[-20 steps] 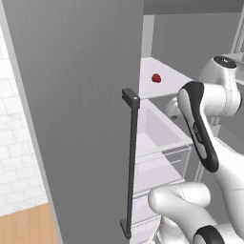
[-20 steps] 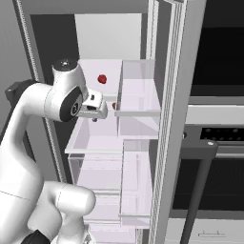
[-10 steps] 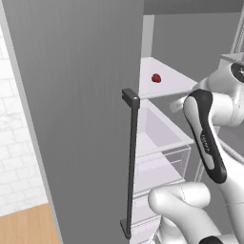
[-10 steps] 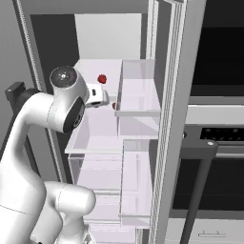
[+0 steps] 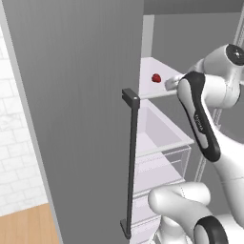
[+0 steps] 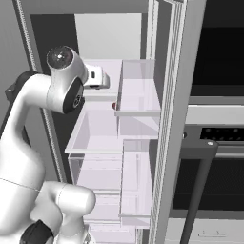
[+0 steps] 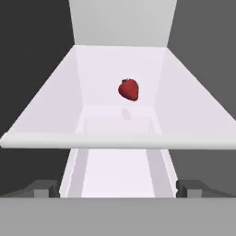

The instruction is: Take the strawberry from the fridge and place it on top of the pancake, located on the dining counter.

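Note:
The fridge (image 5: 81,95) stands with its doors swung open. A small red strawberry (image 5: 156,78) lies alone on a white shelf (image 7: 46,120) inside; in the hand view the strawberry (image 7: 128,89) sits mid-shelf, beyond the shelf's front lip. My gripper (image 7: 119,188) is open and level with that lip, a short way in front of the fruit, with nothing between its fingers. From the sides, the gripper (image 5: 170,84) (image 6: 101,79) points into the fridge at shelf height. The pancake and the dining counter are out of view.
Clear drawers (image 5: 162,143) sit under the shelf. The open left door carries a dark bar handle (image 5: 131,162). Clear door bins (image 6: 138,90) hang on the right door, close beside my hand. A dark oven front (image 6: 219,119) is further right.
My hand has risen from below the shelf to its front edge and now points at the strawberry. The jaws stayed open, and the strawberry has not moved.

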